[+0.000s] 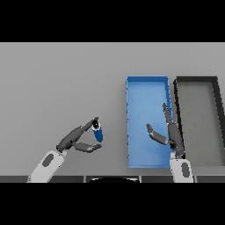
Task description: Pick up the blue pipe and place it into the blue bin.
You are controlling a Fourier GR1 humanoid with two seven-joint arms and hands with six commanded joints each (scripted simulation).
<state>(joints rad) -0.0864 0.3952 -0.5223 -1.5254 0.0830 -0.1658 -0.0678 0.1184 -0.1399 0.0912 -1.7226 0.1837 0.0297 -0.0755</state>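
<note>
Blue pipe [98,132]: where the left hand's fingertips meet it, it stands nearly upright on the grey table [57,88], left of the blue bin [146,94] and apart from it.
Left hand [75,139]: fingers reach to the pipe's top end, thumb curls below its lower end; still open around it.
Right hand [172,134]: over the bin's right side, fingers straight, thumb spread, holding nothing.
Black bin [197,80]: just beside the blue bin, on its right.
</note>
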